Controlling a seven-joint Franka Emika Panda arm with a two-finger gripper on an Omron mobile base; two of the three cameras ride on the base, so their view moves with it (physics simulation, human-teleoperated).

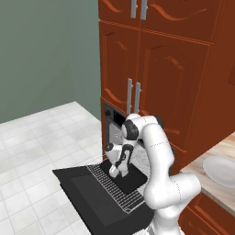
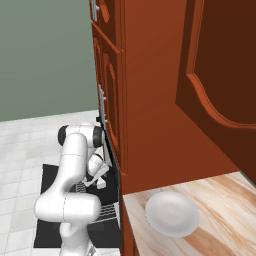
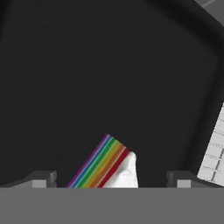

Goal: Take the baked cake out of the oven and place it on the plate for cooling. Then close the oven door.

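The oven (image 1: 112, 123) stands open, its black door (image 1: 87, 195) folded down flat toward the floor. A wire rack (image 1: 106, 180) is pulled out over the door and carries a flat black tray (image 1: 132, 180). My gripper (image 1: 114, 173) hangs low over that tray, open. In the hand view the cake (image 3: 107, 168), a small wedge with rainbow-striped layers and a white side, lies on the tray (image 3: 109, 78) between my spread fingertips (image 3: 41, 178); neither tip touches it. The white plate (image 1: 222, 170) rests on the wooden counter at the right, also as plate (image 2: 172, 213).
Tall red-brown cabinets (image 1: 156, 69) with silver handles frame the oven. A cabinet side wall (image 2: 150, 110) stands between the oven and the counter (image 2: 220, 210). White tiled floor (image 1: 36, 137) stretches to the left of the open door.
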